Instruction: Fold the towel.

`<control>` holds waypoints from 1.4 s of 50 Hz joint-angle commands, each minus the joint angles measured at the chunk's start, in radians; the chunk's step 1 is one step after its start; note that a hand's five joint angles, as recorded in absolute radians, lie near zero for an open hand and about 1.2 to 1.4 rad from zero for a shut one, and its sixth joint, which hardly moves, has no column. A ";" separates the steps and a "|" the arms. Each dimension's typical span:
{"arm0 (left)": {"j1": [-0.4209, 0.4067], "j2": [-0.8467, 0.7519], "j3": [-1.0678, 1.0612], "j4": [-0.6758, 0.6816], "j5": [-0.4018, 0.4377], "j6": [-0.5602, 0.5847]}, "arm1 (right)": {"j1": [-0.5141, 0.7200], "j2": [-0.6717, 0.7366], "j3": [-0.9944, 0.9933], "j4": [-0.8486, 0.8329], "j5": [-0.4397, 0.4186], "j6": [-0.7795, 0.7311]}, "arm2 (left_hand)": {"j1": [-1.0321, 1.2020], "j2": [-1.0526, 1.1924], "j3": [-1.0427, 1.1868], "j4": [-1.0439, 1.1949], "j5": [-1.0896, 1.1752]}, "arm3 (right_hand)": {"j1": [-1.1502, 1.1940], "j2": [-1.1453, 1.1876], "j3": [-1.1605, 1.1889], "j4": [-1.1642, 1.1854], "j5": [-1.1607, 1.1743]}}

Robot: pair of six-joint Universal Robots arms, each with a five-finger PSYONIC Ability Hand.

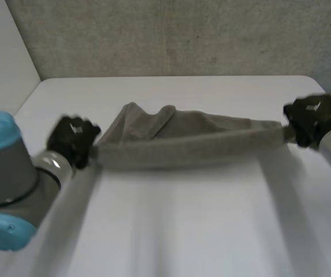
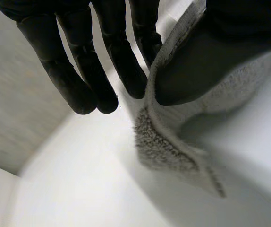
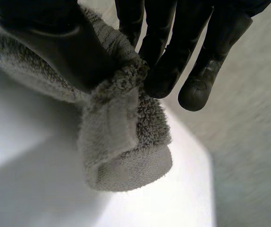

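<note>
Table (image 1: 183, 231), towel (image 1: 188, 141) spanning left hand (image 1: 73, 138), right hand (image 1: 312, 118)

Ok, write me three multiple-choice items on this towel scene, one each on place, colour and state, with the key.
1. Where do the left hand and right hand grip the towel?
A. both at its middle
B. one at each end
C. both at one end

2. What colour is the towel?
A. grey
B. red
C. blue

3. What is the left hand doing?
A. lying flat on the towel
B. pinching the towel between thumb and fingers
C. curled, holding nothing

Key:
1. B, the head view shows the towel stretched between the hands.
2. A, its pile is grey in every view.
3. B, the left wrist view shows the thumb pressing the cloth.
</note>
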 commanded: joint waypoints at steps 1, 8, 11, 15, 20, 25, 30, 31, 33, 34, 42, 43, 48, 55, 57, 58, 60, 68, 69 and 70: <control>0.036 0.244 0.102 -0.007 0.007 -0.008 | -0.003 -0.206 -0.113 0.050 -0.054 -0.019 | -0.066 -0.116 -0.146 -0.124 -0.268 | 0.066 0.089 0.047 0.052 0.068; 0.038 0.352 0.223 -0.108 0.009 -0.009 | -0.056 -0.251 -0.329 0.352 -0.107 -0.067 | -0.066 -0.116 -0.146 -0.124 -0.268 | 0.066 0.089 0.047 0.052 0.068; 0.041 0.334 0.247 -0.149 0.010 -0.008 | -0.093 -0.197 -0.371 0.427 -0.106 -0.129 | -0.066 -0.116 -0.146 -0.124 -0.268 | 0.066 0.089 0.047 0.052 0.068; 0.044 0.210 0.260 -0.177 0.014 0.000 | -0.076 -0.094 -0.406 0.443 -0.092 -0.228 | -0.066 -0.116 -0.146 -0.124 -0.268 | 0.066 0.089 0.047 0.052 0.068; 0.042 0.070 0.303 -0.173 0.014 0.018 | -0.046 0.027 -0.443 0.437 -0.094 -0.266 | -0.066 -0.116 -0.146 -0.124 -0.268 | 0.066 0.089 0.047 0.052 0.068; 0.030 -0.072 0.395 -0.166 0.009 0.069 | 0.005 0.151 -0.481 0.370 -0.094 -0.290 | -0.066 -0.116 -0.146 -0.124 -0.268 | 0.066 0.089 0.047 0.052 0.068; 0.029 -0.191 0.545 -0.110 -0.003 0.152 | 0.051 0.259 -0.515 0.198 -0.084 -0.371 | -0.066 -0.116 -0.146 -0.124 -0.268 | 0.066 0.089 0.047 0.052 0.068; 0.027 -0.214 0.594 -0.078 -0.005 0.158 | 0.060 0.282 -0.530 0.117 -0.075 -0.397 | -0.066 -0.116 -0.146 -0.124 -0.268 | 0.066 0.089 0.047 0.052 0.068; 0.027 -0.220 0.634 -0.041 -0.003 0.153 | 0.070 0.293 -0.546 0.017 -0.065 -0.414 | -0.066 -0.116 -0.146 -0.124 -0.268 | 0.066 0.089 0.047 0.052 0.068; 0.027 -0.220 0.664 0.010 -0.005 0.141 | 0.077 0.294 -0.555 -0.103 -0.055 -0.417 | -0.066 -0.116 -0.146 -0.124 -0.268 | 0.066 0.089 0.047 0.052 0.068; 0.036 -0.105 0.700 0.223 -0.023 -0.023 | 0.120 0.227 -0.483 -0.608 -0.040 -0.322 | -0.066 -0.116 -0.146 -0.124 -0.268 | 0.066 0.089 0.047 0.052 0.068; 0.038 -0.086 0.694 0.223 -0.034 -0.058 | 0.128 0.192 -0.468 -0.602 -0.038 -0.290 | -0.066 -0.116 -0.146 -0.124 -0.268 | 0.066 0.089 0.047 0.052 0.068; 0.044 -0.058 0.650 0.210 -0.036 -0.121 | 0.132 0.165 -0.448 -0.467 -0.038 -0.220 | -0.066 -0.116 -0.146 -0.124 -0.268 | 0.066 0.089 0.047 0.052 0.068; 0.052 -0.058 0.420 0.182 -0.013 -0.121 | 0.129 0.164 -0.403 -0.105 -0.051 -0.170 | -0.066 -0.116 -0.146 -0.124 -0.268 | 0.066 0.089 0.047 0.052 0.068; 0.059 -0.052 0.354 0.182 -0.008 -0.121 | 0.129 0.167 -0.376 -0.051 -0.054 -0.172 | -0.066 -0.116 -0.146 -0.124 -0.268 | 0.066 0.089 0.047 0.052 0.068; 0.065 -0.046 0.287 0.183 0.000 -0.121 | 0.129 0.168 -0.338 -0.013 -0.058 -0.169 | -0.066 -0.116 -0.146 -0.124 -0.268 | 0.066 0.089 0.047 0.052 0.068; 0.065 -0.042 0.219 0.186 0.010 -0.118 | 0.128 0.171 -0.296 0.019 -0.060 -0.169 | -0.066 -0.116 -0.146 -0.124 -0.268 | 0.066 0.089 0.047 0.052 0.068; 0.088 -0.041 -0.037 0.206 0.095 -0.078 | 0.126 0.263 -0.113 0.034 -0.057 -0.163 | -0.066 -0.116 -0.146 -0.124 -0.268 | 0.066 0.089 0.047 0.052 0.068; 0.088 -0.041 -0.038 0.206 0.095 -0.078 | 0.126 0.263 -0.113 0.034 -0.057 -0.163 | -0.066 -0.116 -0.146 -0.124 -0.268 | 0.066 0.089 0.047 0.052 0.068; 0.090 -0.042 -0.067 0.214 0.102 -0.061 | 0.126 0.292 -0.098 0.027 -0.057 -0.161 | -0.066 -0.116 -0.146 -0.124 -0.268 | 0.066 0.089 0.047 0.052 0.068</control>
